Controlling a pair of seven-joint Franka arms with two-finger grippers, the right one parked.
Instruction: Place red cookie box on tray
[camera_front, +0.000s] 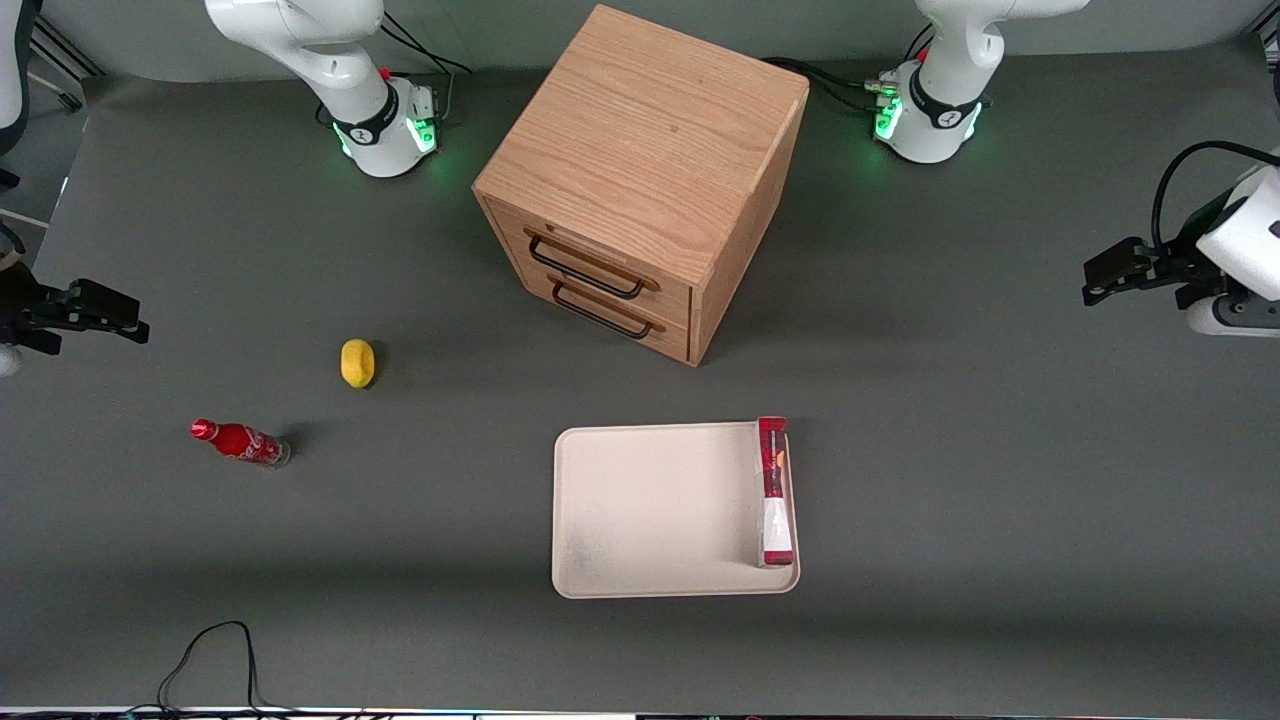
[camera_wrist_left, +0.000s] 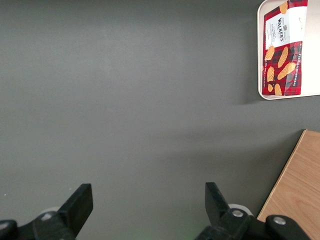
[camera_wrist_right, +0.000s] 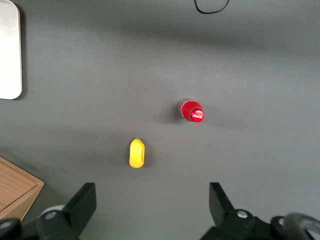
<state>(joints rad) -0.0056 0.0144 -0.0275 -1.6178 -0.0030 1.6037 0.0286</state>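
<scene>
As the red cookie box (camera_front: 774, 492) already stands on the tray (camera_front: 650, 500), little remains; gripper (camera_front: 1100, 280) hovers well apart, fingers (camera_wrist_left: 80, 202) wide open, empty.

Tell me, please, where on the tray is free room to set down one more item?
Most of the tray is bare. The red cookie box stands on its long edge along the rim toward the working arm's end, so only that strip is crowded. The gripper hangs open above bare table, well clear of the tray.
</scene>
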